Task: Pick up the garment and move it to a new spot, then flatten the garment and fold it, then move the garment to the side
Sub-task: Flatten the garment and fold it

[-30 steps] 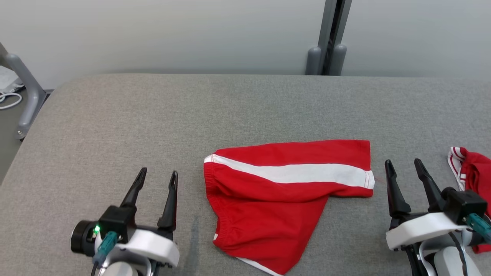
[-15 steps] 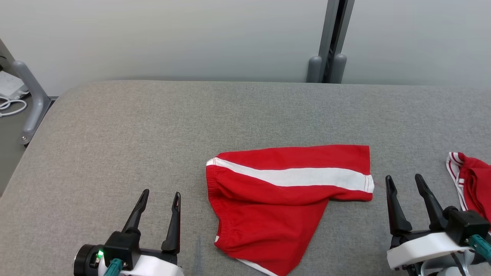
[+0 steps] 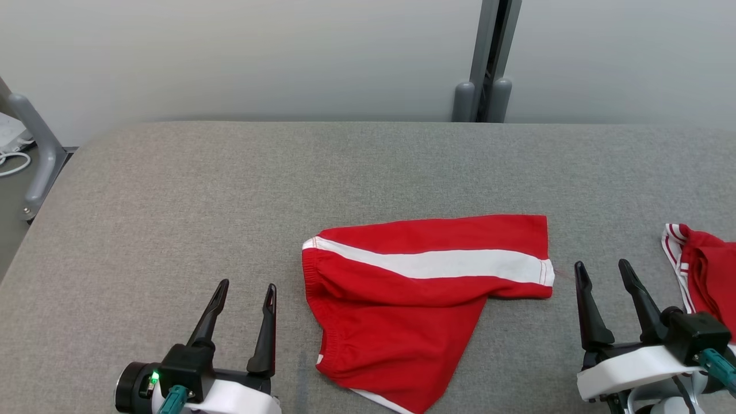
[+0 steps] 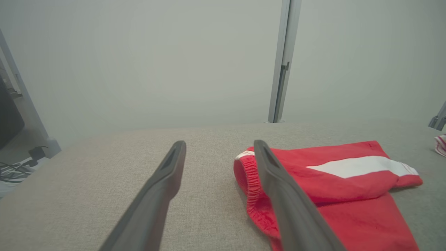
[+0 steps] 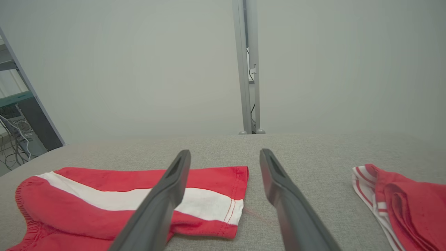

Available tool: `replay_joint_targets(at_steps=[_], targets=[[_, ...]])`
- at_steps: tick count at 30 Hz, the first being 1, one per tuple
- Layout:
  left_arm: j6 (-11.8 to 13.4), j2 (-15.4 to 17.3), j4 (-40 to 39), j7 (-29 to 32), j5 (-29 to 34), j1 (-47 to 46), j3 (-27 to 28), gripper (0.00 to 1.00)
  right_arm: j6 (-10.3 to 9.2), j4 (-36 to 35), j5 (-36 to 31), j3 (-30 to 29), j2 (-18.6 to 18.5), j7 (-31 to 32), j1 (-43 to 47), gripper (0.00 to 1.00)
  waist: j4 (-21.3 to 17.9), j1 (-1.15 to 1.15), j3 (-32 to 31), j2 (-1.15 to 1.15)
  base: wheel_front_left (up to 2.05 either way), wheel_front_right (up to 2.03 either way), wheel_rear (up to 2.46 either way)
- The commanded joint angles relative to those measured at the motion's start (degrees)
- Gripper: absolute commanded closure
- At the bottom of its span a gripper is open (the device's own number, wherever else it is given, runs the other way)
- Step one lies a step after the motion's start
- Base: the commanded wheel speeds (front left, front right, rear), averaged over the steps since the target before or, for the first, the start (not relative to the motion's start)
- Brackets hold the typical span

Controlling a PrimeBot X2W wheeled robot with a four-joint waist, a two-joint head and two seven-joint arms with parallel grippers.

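The grey surface point(image 3: 172, 201) is cut off by the right and bottom edges of the frame. The red garment point(image 3: 402, 322), shorts with a white stripe, is laid at lower centre, one leg folded across, its lowest corner cropped by the bottom edge. A second red-and-white cloth point(image 3: 704, 270) is cut by the right edge. The left gripper point(image 3: 248, 284) at lower left and the right gripper point(image 3: 601, 263) at lower right are seen with jaws spread and empty. Both are found nearer the bottom edge than a second ago, while the garment is unmoved.
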Motion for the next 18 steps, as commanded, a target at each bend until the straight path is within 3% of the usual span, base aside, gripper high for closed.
replay_joint_targets(at_steps=[1,9,18], targets=[[-0.3,0.2,-0.1,-0.2,-0.1,-1.0,0.1,0.00,0.00,0.1,-0.1,-0.1,-0.1,0.0,-0.7,0.00,-0.3,0.00,0.4,0.00,0.00,0.00,0.00],[-1.4,0.2,0.9,-0.2,-2.3,-4.4,-0.4,0.00,0.00,2.2,-1.2,-0.4,-0.1,0.0,-2.8,0.00,-1.5,0.00,3.6,0.00,0.00,0.00,0.00],[-6.6,0.2,9.6,-0.2,-4.9,-15.1,0.2,0.00,0.00,2.3,-2.1,0.1,0.0,0.0,-5.2,0.00,-3.3,0.00,7.5,0.00,0.00,0.00,0.00]])
